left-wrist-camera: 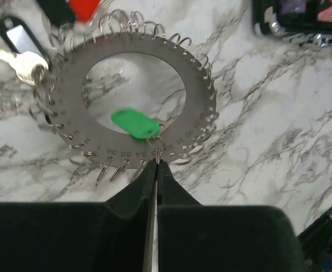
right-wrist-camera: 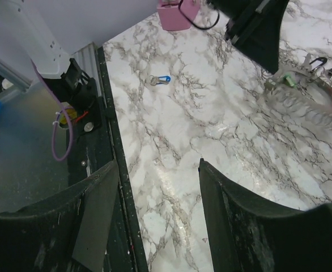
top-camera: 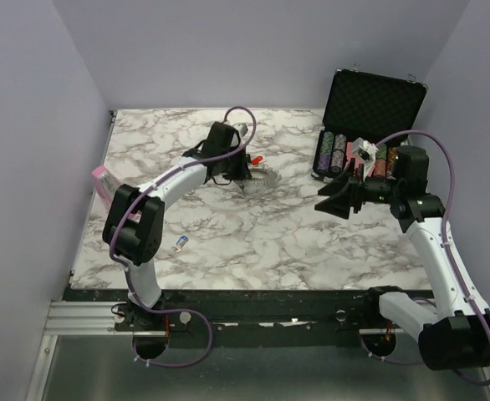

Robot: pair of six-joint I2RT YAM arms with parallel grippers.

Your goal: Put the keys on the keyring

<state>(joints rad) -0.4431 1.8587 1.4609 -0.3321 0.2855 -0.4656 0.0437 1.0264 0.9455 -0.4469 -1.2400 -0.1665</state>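
The left gripper [left-wrist-camera: 156,163] is pinched shut, its tips meeting at the small wire loop of the green key [left-wrist-camera: 134,123], right at the near rim of the keyring [left-wrist-camera: 200,85]. The green tag lies inside the ring's opening. A black key [left-wrist-camera: 17,37] hangs off the ring's left side and a red key [left-wrist-camera: 85,7] lies at its far side. The keyring hangs from the left gripper above the marble table [top-camera: 295,242], toward the far edge and about midway between the side edges. The left arm [top-camera: 174,185] reaches to it from the near left corner, elbow raised.

The right gripper [right-wrist-camera: 159,204] hangs above the table's right side with its jaws spread, holding nothing. It points left, just in front of the open black case [top-camera: 375,104] at the far right corner. A blue key [right-wrist-camera: 161,80] lies alone near the table's near left corner.
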